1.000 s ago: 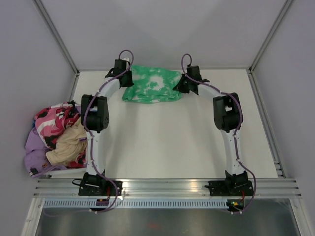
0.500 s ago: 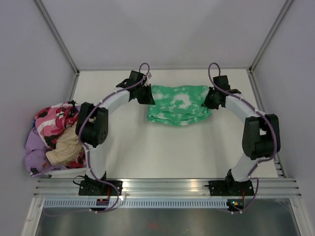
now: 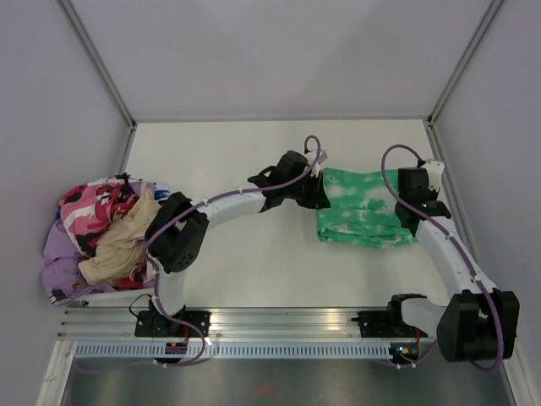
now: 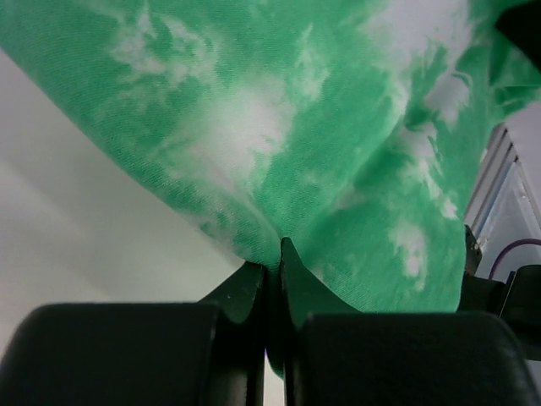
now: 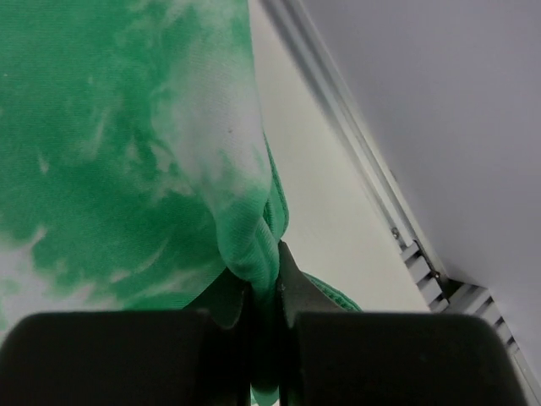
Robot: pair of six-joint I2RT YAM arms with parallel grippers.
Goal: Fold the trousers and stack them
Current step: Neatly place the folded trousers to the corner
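Observation:
The folded trousers [image 3: 365,207], bright green with white mottling, hang in the air over the right side of the table, stretched between both grippers. My left gripper [image 3: 319,193] is shut on their left edge; in the left wrist view the fabric [image 4: 279,144] bunches into the closed jaws of the left gripper [image 4: 272,262]. My right gripper [image 3: 416,210] is shut on their right edge. In the right wrist view a thick fold of the trousers [image 5: 127,152] is pinched in the right gripper [image 5: 266,279].
A heap of other clothes [image 3: 97,237], pink, purple and tan, sits at the table's left edge. The metal frame rail [image 3: 452,199] and grey wall run just right of my right gripper. A metal rail [image 3: 287,326] crosses the front by the arm bases.
Both arms have carried the trousers from the back middle of the table to the right and nearer, grips unchanged. The right arm now bends back close to the right wall.

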